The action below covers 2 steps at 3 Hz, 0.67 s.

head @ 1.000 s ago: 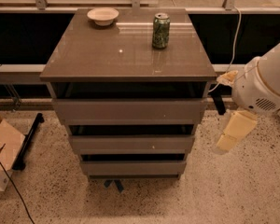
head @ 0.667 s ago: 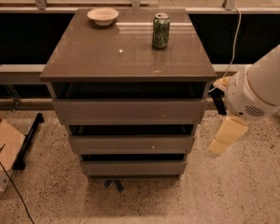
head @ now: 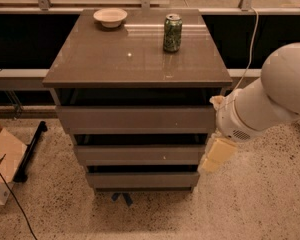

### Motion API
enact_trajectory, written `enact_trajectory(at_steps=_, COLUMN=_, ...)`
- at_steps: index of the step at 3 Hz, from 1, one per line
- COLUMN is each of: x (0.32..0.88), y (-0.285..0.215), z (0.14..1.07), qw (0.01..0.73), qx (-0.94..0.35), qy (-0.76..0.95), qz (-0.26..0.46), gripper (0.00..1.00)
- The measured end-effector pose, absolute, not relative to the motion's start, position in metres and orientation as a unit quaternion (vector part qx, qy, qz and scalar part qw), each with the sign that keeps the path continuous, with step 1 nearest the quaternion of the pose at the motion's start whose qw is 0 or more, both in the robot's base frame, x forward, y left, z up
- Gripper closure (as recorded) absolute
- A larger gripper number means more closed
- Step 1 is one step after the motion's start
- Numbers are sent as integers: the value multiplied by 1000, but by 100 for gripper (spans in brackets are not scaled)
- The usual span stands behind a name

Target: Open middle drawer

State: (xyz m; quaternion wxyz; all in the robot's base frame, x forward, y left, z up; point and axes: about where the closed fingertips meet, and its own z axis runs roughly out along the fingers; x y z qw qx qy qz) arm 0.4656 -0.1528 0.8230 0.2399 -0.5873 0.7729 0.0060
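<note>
Gripper (head: 216, 155), cream-coloured, hangs below the front right corner of the tabletop (head: 115, 59), just beside the right end of the middle drawer (head: 135, 154); whether it is wide or closed I cannot tell. That drawer, second front down under the front edge, looks stiff, glossy and slippery with no handle, so the top lip at the dark gap seems the only hold. Farther back, the green can (head: 172, 33) right of the tabletop's middle bears print, perhaps a soda label, that I cannot read.

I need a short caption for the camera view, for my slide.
Robot's tool hangs at the right end of the middle drawer of a three-drawer cabinet.
</note>
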Motion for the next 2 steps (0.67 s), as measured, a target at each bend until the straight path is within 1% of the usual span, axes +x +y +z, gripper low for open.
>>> enact_trajectory(at_steps=2, x=488, y=-135, z=764, qw=231, qx=-608, qy=760, qz=9, gripper=0)
